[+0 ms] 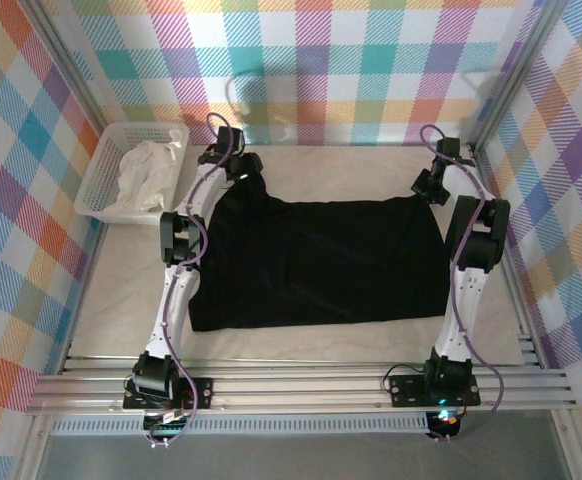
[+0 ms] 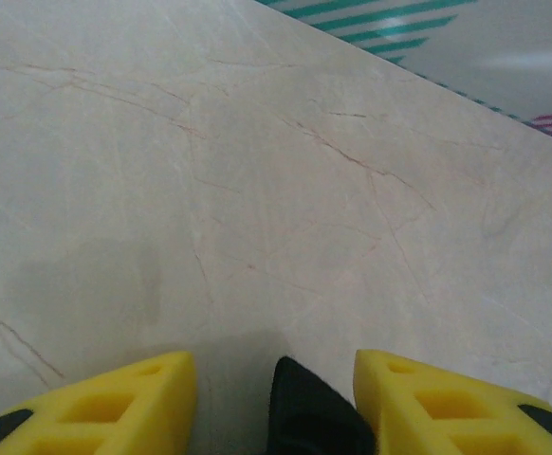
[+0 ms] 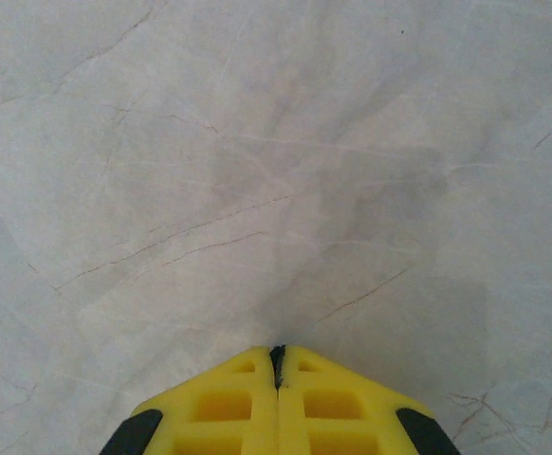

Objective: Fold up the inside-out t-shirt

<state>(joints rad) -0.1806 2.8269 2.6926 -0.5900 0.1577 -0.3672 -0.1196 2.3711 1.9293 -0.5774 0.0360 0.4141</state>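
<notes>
The inside-out t-shirt (image 1: 321, 265) lies spread flat, a wide black shape across the middle of the pale marbled surface (image 1: 351, 165), with one part reaching up at its far left corner. The left claw (image 1: 233, 165) sits at that corner; in its wrist view the yellow fingers (image 2: 115, 403) stand apart, with a pointed tip of black fabric between them, closer to one finger than the other. The right claw (image 1: 429, 187) hangs by the shirt's far right corner, fingers pressed together, a thin dark sliver at their seam that cannot be identified. A white basket (image 1: 99, 185) holding a white cloth (image 1: 151, 170) stands at the far left.
</notes>
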